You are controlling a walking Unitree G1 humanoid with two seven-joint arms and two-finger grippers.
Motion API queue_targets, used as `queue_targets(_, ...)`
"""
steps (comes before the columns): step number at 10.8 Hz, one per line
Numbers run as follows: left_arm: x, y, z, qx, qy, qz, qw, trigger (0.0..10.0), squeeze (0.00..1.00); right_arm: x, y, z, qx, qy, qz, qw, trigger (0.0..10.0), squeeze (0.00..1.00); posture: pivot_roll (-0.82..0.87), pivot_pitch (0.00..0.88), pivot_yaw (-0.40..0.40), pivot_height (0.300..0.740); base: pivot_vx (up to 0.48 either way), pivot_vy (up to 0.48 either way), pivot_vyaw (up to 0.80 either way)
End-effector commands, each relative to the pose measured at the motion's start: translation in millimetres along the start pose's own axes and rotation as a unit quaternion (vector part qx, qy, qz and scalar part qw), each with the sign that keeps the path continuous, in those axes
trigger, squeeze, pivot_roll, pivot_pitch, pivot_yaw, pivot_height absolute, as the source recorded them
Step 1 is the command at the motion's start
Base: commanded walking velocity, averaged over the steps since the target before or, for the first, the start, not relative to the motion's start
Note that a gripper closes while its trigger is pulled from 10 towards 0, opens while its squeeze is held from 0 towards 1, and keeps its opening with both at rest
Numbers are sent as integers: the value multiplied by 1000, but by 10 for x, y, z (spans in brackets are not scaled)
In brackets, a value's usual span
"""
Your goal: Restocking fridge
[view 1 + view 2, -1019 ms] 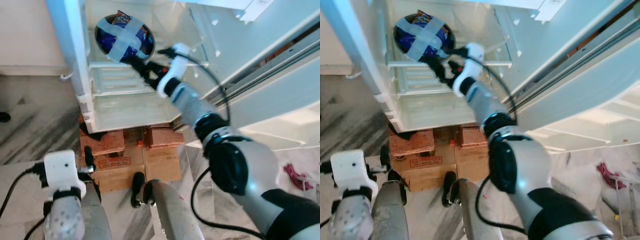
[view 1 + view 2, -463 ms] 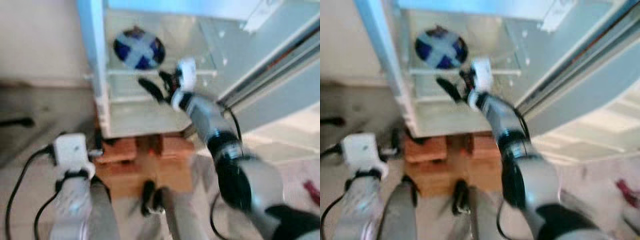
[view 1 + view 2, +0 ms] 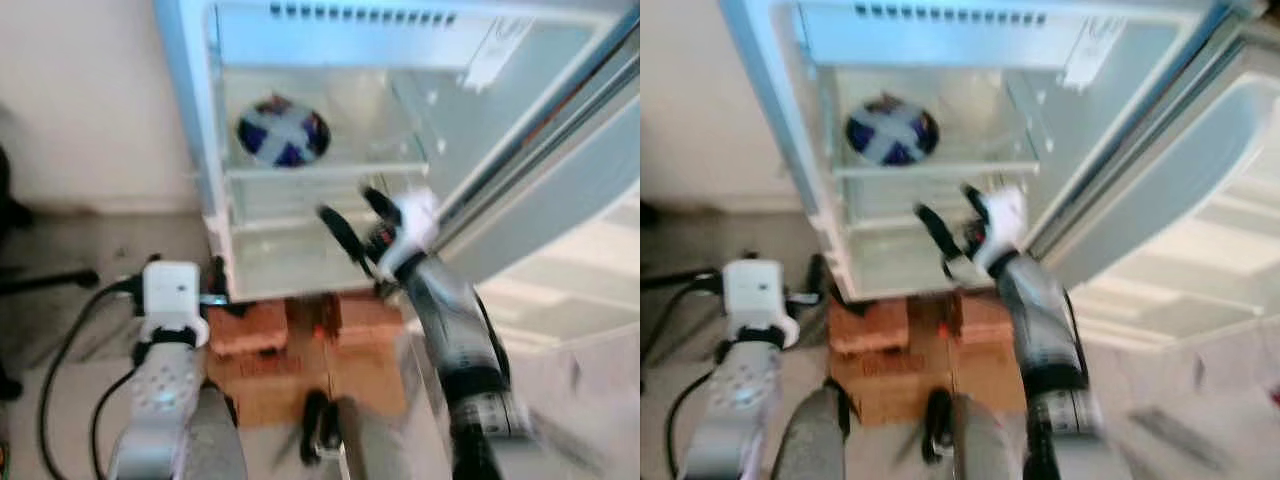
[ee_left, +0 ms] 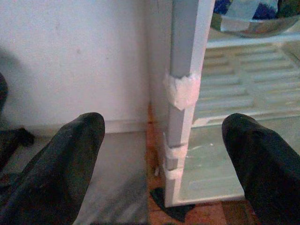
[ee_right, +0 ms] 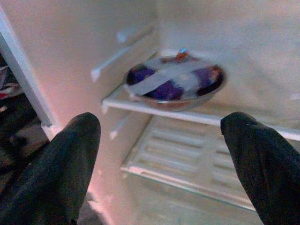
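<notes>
Keep right gripper (image 3: 350,212), fingers spread and empty, clear below taped bowl (image 3: 283,130) on fridge shelf (image 3: 330,170) ahead.

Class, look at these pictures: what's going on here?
A humanoid robot is restocking an open fridge. A taped bowl sits on the upper shelf. The right gripper, open and empty, is in front of the fridge below that shelf. The left gripper is open by the fridge's left edge. The fridge stands on bricks.

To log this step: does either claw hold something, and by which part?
Nothing is held. Right claw is open before the bowl; left claw is open.
</notes>
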State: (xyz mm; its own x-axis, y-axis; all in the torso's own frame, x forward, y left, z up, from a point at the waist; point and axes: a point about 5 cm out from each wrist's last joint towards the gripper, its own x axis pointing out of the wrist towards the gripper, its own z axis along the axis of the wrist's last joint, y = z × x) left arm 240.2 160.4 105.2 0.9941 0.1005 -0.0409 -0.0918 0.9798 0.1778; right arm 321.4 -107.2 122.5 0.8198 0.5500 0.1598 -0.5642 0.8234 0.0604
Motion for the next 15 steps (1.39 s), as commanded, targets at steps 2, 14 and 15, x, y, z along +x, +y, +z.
queue_targets(2, 26, 25, -68, 14, 1, -1, 1000, 10000, 0, -180, -68, 112, -52, -13, -43, 998, 10000, 0, 173, 17, -107, 740, 0, 0, 0)
queue_targets(14, 213, 95, -103, 74, 3, -6, 997, 10000, 0, -356, -245, 87, -32, 22, -192, 981, 10000, 0, 157, 49, -47, 740, 0, -123, -193)
queue_targets(15, 169, 103, -137, 75, 7, 0, 997, 10000, 0, -345, -206, 47, -33, 30, -184, 982, 10000, 0, 162, 57, -52, 740, 0, -446, 0)
